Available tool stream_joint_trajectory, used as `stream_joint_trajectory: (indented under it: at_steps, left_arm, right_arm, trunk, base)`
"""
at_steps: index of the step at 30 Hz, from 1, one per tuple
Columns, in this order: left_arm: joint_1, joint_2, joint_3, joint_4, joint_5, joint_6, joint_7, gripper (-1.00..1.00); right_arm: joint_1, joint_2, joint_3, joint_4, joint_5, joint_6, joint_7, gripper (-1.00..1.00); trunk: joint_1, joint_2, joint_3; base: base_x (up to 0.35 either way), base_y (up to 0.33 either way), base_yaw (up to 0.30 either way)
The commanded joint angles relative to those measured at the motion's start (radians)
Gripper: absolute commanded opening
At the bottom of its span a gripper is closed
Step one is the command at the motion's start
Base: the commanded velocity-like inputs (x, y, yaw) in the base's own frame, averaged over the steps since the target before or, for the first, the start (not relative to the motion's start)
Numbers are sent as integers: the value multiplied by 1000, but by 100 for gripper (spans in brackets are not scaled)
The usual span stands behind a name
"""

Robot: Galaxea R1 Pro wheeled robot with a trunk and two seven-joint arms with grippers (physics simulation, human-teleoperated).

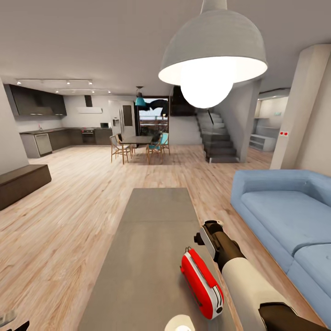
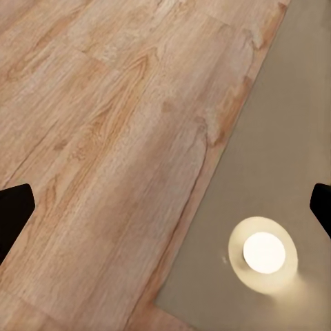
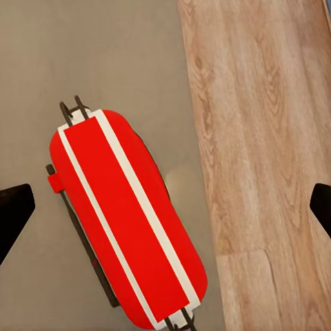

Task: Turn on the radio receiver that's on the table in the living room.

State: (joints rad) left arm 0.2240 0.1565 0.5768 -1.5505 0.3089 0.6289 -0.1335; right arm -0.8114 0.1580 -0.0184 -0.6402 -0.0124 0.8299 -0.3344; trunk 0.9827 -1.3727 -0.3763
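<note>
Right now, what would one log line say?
right tool: open, above small red white-striped radio | radio: on long grey table, untouched | left tool: open

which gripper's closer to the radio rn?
Right. The right gripper hangs just above the red radio; the left gripper is off the grey table's near left edge.

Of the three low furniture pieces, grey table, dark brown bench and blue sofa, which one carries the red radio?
The long matte grey table: the small red rounded radio receiver rests on it.

The left pincer, its dark fingers spread wide, hangs above the wood floor and the table corner.
</note>
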Motion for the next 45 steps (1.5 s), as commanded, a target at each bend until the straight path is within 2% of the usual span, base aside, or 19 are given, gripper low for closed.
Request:
stream_joint_trajectory:
  at_steps: [1, 6, 12, 45]
  left_arm:
    - [0, 0, 0, 0, 0, 0, 0, 100]
    - [0, 0, 0, 0, 1, 0, 0, 100]
    - [0, 0, 0, 0, 1, 0, 0, 100]
    - [0, 0, -1, 0, 1, 0, 0, 100]
  right_arm:
    - [0, 0, 0, 0, 0, 0, 0, 100]
    - [0, -1, 0, 0, 0, 0, -1, 100]
    - [0, -1, 0, -1, 0, 0, -1, 100]
    - [0, -2, 0, -1, 0, 1, -1, 100]
  trunk:
    - [4, -7, -3]
    - [23, -42, -19]
    - [23, -42, -19]
    - [150, -273, -122]
  base:
    - [0, 0, 0]
    - [0, 0, 0]
    - [0, 0, 0]
    - [0, 0, 0]
